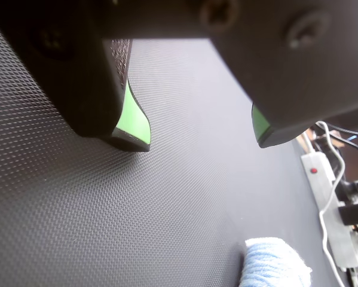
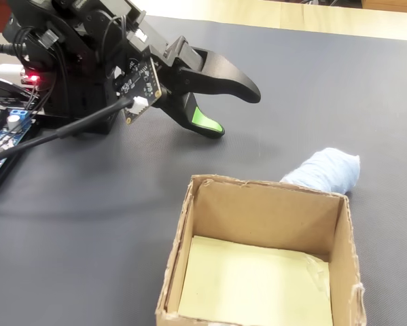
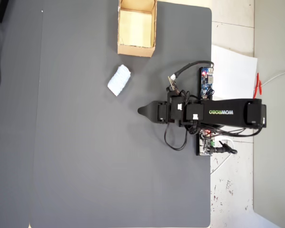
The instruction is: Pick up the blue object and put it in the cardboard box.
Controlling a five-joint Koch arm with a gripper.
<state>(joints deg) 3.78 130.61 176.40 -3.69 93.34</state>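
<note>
Cloth, by the look of it: the blue object point(image 3: 119, 80) is a small pale bundle with a knitted, towel-like surface, so I judge it light, soft and squashy, not fragile and not slippery. It should give under the jaws, so a firm bite across its short middle looks best, with the jaws straddling the narrow width and reaching low so they pinch the bulk and not just a loose fold.

In the overhead view the bundle lies on the dark mat point(image 3: 85, 156) at about 7 o'clock from the box point(image 3: 152, 28), near it but apart, its long axis running slantwise. In the fixed view it shows just past the box's far right corner, partly hidden by the wall. The box stands open and holds nothing but its pale yellowish floor.

The arm point(image 3: 228, 113) reaches out level from its base at the mat's 3 o'clock edge, pointing toward 9 o'clock in the overhead view. The gripper point(image 2: 234, 112) hangs low over bare mat, tilted nose-down, its jaws spread apart with nothing between them; the green pads point(image 1: 132, 119) show clearly in the wrist view. From the tip, the bundle sits at about 11 o'clock overhead, well apart. In the wrist view it peeks in at the bottom edge, right of centre.
</note>
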